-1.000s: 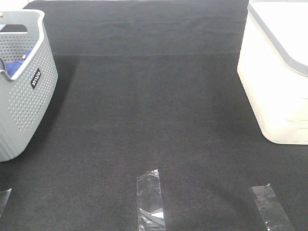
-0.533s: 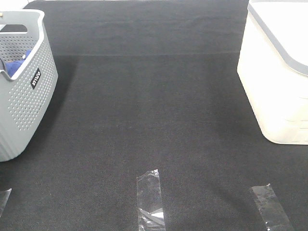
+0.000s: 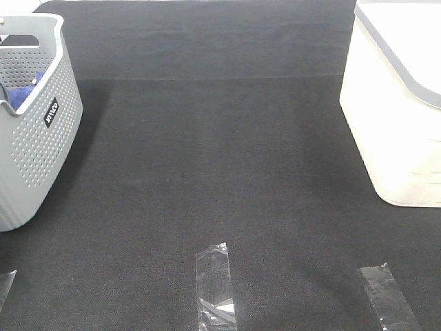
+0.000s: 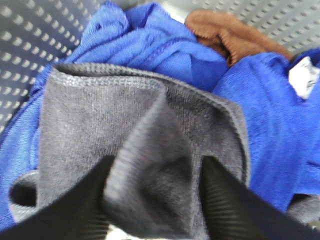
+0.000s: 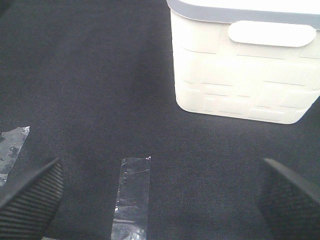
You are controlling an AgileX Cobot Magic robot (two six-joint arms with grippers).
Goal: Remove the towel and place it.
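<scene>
We've got left tool (image 4: 157,172) pinching towel (image 4: 95,115) at raised fold; soft, limp, lt wt. Right tool (image 5: 160,167) wide, empty.

Slate-grey, faintly purplish terry for the towel (image 4: 125,125); bright blue for the cloth (image 4: 165,50); rust brown for the rag (image 4: 225,30). Pale grey with dotted perforations for the basket (image 3: 34,158); cream with grey rim for the bin (image 3: 393,138); black for the mat (image 3: 207,138).
</scene>
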